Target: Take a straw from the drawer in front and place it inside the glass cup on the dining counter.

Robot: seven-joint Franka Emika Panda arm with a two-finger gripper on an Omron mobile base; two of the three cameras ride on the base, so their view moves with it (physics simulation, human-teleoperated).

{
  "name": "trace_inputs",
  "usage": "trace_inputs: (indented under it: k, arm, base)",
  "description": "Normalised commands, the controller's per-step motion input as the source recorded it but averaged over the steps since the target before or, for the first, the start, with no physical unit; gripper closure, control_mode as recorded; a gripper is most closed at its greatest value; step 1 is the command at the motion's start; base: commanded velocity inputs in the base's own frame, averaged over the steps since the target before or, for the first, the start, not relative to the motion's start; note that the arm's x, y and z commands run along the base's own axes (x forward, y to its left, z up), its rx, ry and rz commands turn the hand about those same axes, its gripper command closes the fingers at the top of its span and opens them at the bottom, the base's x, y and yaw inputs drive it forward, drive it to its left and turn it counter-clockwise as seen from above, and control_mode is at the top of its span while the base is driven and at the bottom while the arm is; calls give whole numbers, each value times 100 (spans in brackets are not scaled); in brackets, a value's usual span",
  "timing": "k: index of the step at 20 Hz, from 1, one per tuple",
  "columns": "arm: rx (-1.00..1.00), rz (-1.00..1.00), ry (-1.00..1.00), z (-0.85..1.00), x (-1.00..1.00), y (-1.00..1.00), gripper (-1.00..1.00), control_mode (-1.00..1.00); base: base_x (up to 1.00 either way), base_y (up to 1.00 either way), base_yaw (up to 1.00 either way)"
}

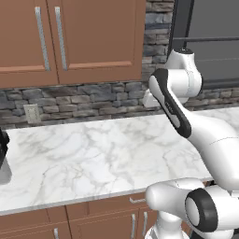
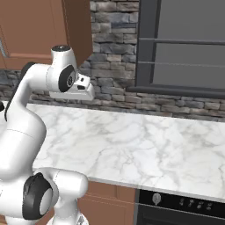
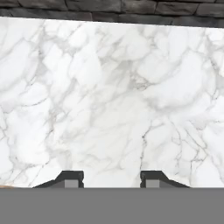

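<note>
Marble worktop [image 1: 93,158] spans the middle of both base views, backed by a dark stone wall [image 1: 93,100] along the upper frame, with brown wall cupboards [image 1: 70,37] at the upper left of the left base view. We are parked facing this run of cabinets, which we judge to be the starting pose for the drawer approach.

Our gripper [image 3: 112,178] is held high above the worktop, pointing down at bare marble. In the hand view the two fingers [image 3: 70,178] rise at the bottom edge with a wide gap of marble between them: they are released and carry nothing. We judge this raised, folded arm posture to be a neutral carry that keeps the hand away from the worktop edge.

A narrow drawer front [image 1: 135,200] with a silver handle sits just under the worktop lip at the lower middle of the left base view; we cannot tell whether it is the drawer of the task. The straw, the glass cup and the dining counter cannot be located from these views.

A wall outlet [image 1: 31,113] sits at the left, and a dark appliance [image 1: 3,156] stands at the left frame edge. At the lower right of the right base view an oven control panel [image 2: 180,202] sits below the worktop. A dark window [image 2: 184,44] fills the upper right. Open room lies forward and above; the worktop lip is the edge to clear on descent.
</note>
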Motion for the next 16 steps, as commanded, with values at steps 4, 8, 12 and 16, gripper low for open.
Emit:
trace_inputs:
  k: [4, 8, 12, 16]
  arm:
    - [0, 0, 0, 0, -2, 0, -100, -100]
    - [0, 0, 0, 0, 0, 0, -100, 100]
    - [0, 0, 0, 0, 0, 0, -100, 100]
    - [0, 0, 0, 0, 0, 0, -100, 100]
  base:
    - [0, 0, 0]
    - [-5, 0, 0]
    - [-76, -13, -4]
    - [-87, -38, -1]
